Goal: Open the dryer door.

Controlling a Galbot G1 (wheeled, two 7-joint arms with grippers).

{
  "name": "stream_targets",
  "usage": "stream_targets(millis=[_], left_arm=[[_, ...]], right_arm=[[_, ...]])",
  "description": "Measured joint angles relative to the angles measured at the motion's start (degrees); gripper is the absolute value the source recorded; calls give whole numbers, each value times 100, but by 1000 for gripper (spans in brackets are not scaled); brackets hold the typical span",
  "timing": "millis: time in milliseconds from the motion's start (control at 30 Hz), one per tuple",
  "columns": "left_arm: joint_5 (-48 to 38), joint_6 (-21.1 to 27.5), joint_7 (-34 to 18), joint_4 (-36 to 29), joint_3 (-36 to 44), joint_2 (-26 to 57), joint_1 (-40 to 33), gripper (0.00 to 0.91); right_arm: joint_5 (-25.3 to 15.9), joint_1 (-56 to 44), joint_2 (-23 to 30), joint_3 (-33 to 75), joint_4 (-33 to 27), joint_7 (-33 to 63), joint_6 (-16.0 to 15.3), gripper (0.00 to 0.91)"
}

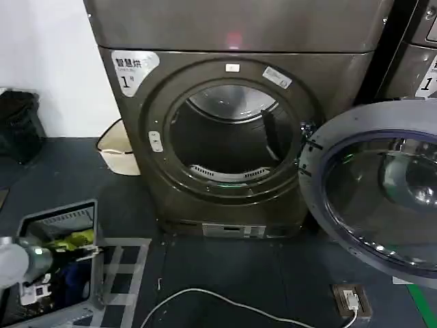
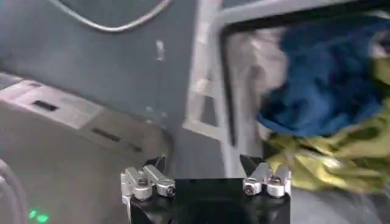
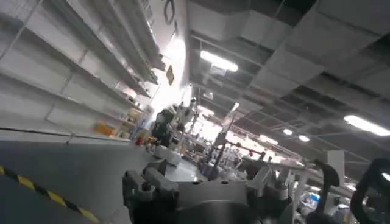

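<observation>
Dryer (image 1: 232, 137): grey front-loader, far centre, drum opening exposed, label "1" upper left. Dryer door (image 1: 382, 198): swung fully open to right of opening, hinged at right rim, grey inner face and tinted glass toward camera. Basket (image 1: 61, 225): near left on floor, holds blue and yellow laundry (image 2: 323, 91). White cable (image 1: 225, 304): across near floor. Left gripper (image 2: 206, 173): above basket edge, jaws apart, empty. Right gripper (image 3: 207, 185): aimed at ceiling, jaw state cannot be determined.

Two grey front-loading machines (image 1: 232, 130) (image 1: 416, 48); one open round chrome-ringed door (image 1: 379, 198), right; one grey laundry basket (image 1: 82, 219), lower left; one white cable (image 1: 225, 301); one cream tub (image 1: 119, 147).
</observation>
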Motion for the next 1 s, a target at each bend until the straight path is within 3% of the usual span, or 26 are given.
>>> stream_targets(millis=[233, 633, 1000], left_arm=[[483, 1, 31, -23, -138, 41, -11, 907], [426, 7, 126, 59, -71, 204, 42, 907], [394, 9, 120, 106, 46, 48, 45, 907]], right_arm=[[11, -7, 41, 2, -9, -7, 35, 907], [37, 18, 116, 159, 37, -85, -5, 907], [554, -22, 148, 558, 8, 98, -130, 907]])
